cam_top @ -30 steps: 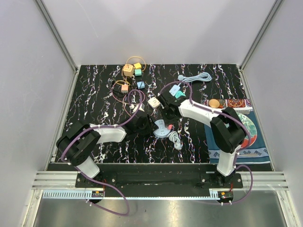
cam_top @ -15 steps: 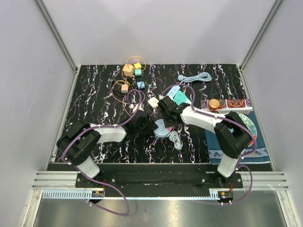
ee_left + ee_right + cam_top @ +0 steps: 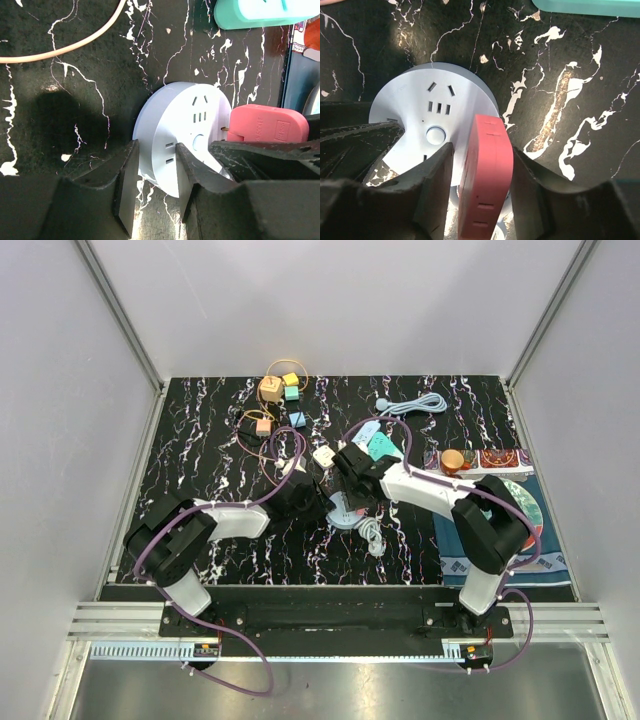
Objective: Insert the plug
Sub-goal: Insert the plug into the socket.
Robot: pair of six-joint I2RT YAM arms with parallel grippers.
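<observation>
A round white socket (image 3: 180, 120) lies tilted on the black marble table (image 3: 200, 440). My left gripper (image 3: 156, 150) is shut on its rim, one finger on the face and one behind. The pink plug (image 3: 487, 170) stands on the socket (image 3: 420, 115), and in the left wrist view a bit of brass pin still shows between the plug (image 3: 265, 130) and the socket face. My right gripper (image 3: 481, 150) straddles the plug, open: a gap shows on its left side while the right finger sits against it. From above, both grippers meet over the socket (image 3: 345, 512).
A teal power strip (image 3: 378, 445) lies just behind the socket, a white cube adapter (image 3: 324, 456) to its left. A coiled white cable (image 3: 370, 535) trails in front. Small coloured adapters (image 3: 280, 395), a pale blue cable (image 3: 415, 403) and a patterned mat (image 3: 520, 530) lie further off.
The right gripper stayed almost in place over the socket and its jaws have just parted from the plug. The left jaws have narrowed onto the socket's rim.
</observation>
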